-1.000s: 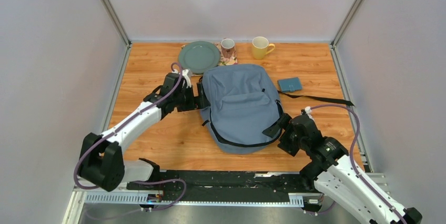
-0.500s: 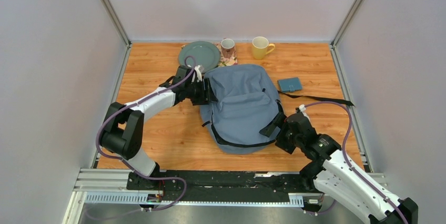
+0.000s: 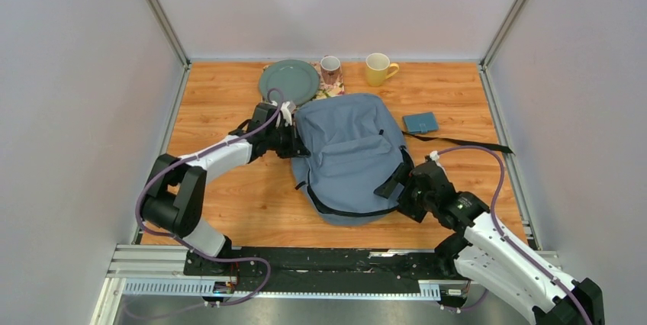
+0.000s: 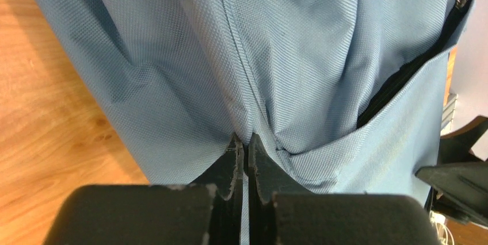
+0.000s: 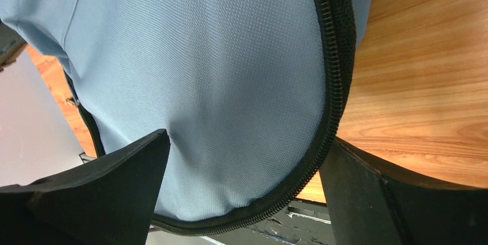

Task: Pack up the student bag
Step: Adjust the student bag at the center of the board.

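The student bag (image 3: 347, 153) is laid flat in the middle of the counter (image 3: 221, 104). The left arm (image 3: 221, 156) is stretched low to the bag's left edge, and the left end effector (image 4: 244, 141) is clamped on a fabric fold. The right end effector (image 5: 247, 141) is held spread apart astride the zippered near-right edge.

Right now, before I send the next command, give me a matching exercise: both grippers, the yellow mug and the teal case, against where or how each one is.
Things:
1. left gripper
2. right gripper
3. yellow mug
4. teal case

States:
A. open, fingers either side of the zippered edge of the student bag
B. at the far edge of the table, apart from the bag
C. shut on a pinch of bag fabric
D. flat on the wood, close beside the bag's right side

Pairs: 1-C, 2-A, 3-B, 4-D
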Motion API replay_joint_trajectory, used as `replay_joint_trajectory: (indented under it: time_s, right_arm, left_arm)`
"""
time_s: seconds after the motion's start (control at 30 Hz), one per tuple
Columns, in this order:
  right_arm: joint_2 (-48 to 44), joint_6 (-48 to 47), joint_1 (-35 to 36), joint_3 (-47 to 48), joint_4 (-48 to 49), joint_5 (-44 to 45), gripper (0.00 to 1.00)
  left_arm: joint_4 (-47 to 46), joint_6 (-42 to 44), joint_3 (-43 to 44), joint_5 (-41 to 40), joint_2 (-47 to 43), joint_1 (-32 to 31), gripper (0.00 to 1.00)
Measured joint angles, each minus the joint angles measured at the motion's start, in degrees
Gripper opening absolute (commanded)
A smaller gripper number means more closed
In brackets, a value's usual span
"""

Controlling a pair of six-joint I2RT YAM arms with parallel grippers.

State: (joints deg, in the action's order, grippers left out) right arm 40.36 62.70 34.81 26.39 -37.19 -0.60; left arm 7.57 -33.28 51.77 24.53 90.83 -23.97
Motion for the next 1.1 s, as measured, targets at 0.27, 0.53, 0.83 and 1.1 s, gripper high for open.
replay_joint_trajectory:
  time_s: [0.27, 0.53, 0.83, 1.1]
  right_arm:
    - [8.44, -2.23, -2.71, 1.75, 3.1, -1.73, 1.0]
    - [28.83, -8.96, -2.86, 15.54, 5.95, -8.76, 1.0]
    - [43.47, -19.52, -3.02, 36.15, 0.2, -4.33, 1.0]
    - [27.71, -23.89, -3.02, 35.91, -11.52, 11.76, 1.0]
  left_arm:
    - [-2.56, -2.93, -14.64, -0.92, -16.7, -0.46, 0.0]
    - [-2.14, -10.97, -31.47, -7.08, -40.83, -0.7, 0.03]
    - [0.26, -12.94, -33.7, -9.2, -45.38, -0.7, 0.69]
    - [0.33, -13.35, -33.59, -6.56, -45.4, -0.79, 0.79]
